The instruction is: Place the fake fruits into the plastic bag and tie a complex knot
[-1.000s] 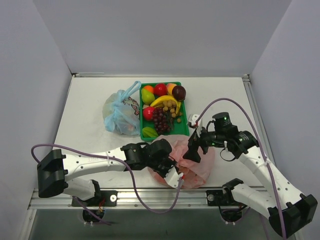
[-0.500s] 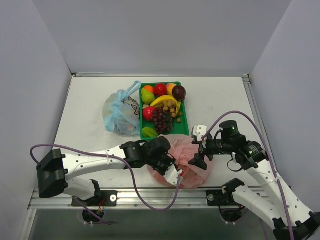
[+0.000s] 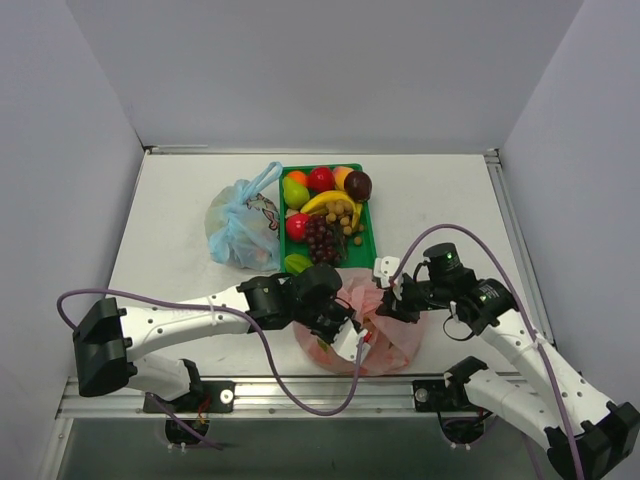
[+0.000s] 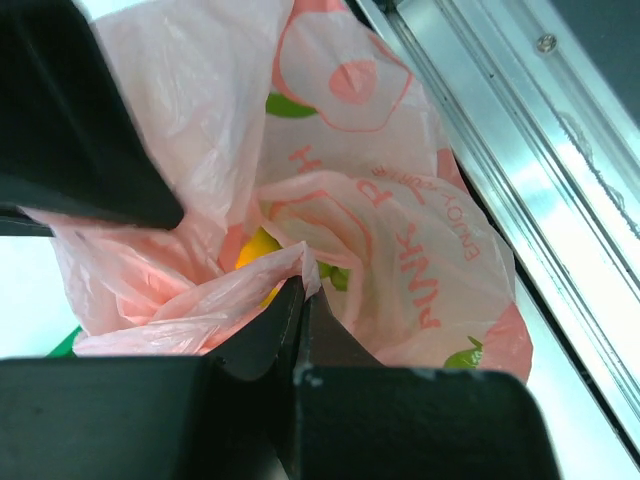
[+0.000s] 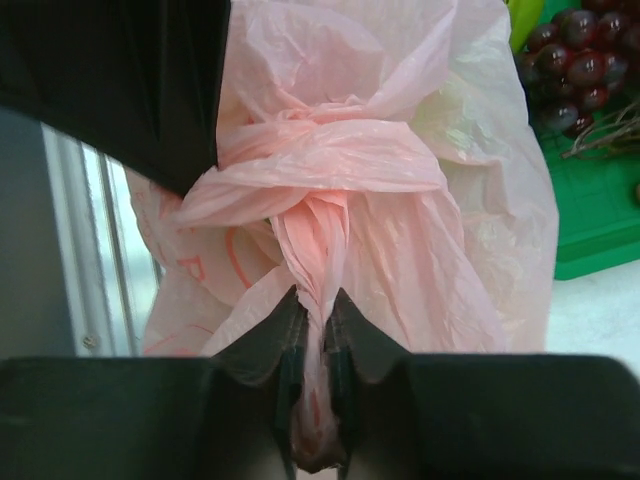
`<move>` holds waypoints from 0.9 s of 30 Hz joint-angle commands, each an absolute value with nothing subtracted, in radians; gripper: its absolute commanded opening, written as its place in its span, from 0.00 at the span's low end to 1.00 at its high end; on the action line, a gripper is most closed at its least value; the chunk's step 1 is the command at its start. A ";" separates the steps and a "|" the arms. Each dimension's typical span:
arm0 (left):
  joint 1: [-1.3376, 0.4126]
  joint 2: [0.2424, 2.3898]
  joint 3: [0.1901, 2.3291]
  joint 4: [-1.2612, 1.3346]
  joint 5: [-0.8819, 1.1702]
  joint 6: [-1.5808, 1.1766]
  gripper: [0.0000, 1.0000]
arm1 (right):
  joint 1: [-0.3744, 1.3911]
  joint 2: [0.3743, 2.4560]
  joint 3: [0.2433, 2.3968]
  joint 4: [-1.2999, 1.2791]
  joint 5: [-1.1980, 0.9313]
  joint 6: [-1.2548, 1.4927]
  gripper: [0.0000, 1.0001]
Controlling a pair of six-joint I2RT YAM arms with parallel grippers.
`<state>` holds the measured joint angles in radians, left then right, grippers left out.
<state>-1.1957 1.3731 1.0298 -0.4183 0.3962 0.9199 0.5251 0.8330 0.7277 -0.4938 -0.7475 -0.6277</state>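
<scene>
1. Biggest change in the last second is on my right arm. It swung out, away from the green tray [image 3: 371, 245] toward the near right corner, and has now come back in, so the right gripper [image 3: 386, 304] sits just off the tray's near edge again.
2. The right gripper's fingers are still closing on a twisted strand [image 5: 312, 250] of pink plastic, with a small gap left between them. I read that out-and-back as the open gripper moving to take a new hold of the plastic.
3. The left gripper [image 4: 300, 295] barely shifted. It's clamped tight, on a flap of the plastic bag [image 3: 400, 335] near its mouth, so it's working as the anchor.
4. The bag sits right against the tray's near edge, between the two grippers. Through the opening I can see something yellow [image 4: 256, 250] inside.
5. In the right wrist view, a band of plastic is wrapped across the strand, so the knot [image 5: 320, 160] looks started. It's still loose and fat, and I'd say it needs another pass before it counts as complex.
6. The grapes [image 3: 320, 238], banana [image 3: 325, 200] and others are still in the tray, so bagging looks only partly done.
</scene>
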 commanded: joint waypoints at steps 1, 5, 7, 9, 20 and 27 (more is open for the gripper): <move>-1.195 1.362 1.097 -0.445 0.465 0.911 0.00 | 0.529 0.842 0.785 -0.449 -0.746 -0.566 0.06; -1.238 1.374 1.127 -0.460 0.442 0.899 0.00 | 0.526 0.856 0.827 -0.449 -0.747 -0.473 0.00; -1.241 1.407 1.124 -0.482 0.433 0.903 0.00 | 0.523 0.858 0.836 -0.448 -0.758 -0.436 0.00; -1.238 1.427 1.099 -0.494 0.410 0.925 0.00 | 0.506 0.850 0.842 -0.449 -0.767 -0.420 0.00; -1.181 1.479 1.029 -0.379 0.298 0.999 0.00 | 0.472 0.819 0.850 -0.472 -0.867 -0.393 0.00; -1.178 1.424 1.006 -0.328 0.391 0.979 0.00 | 0.474 0.850 0.815 -0.437 -0.787 -0.422 0.77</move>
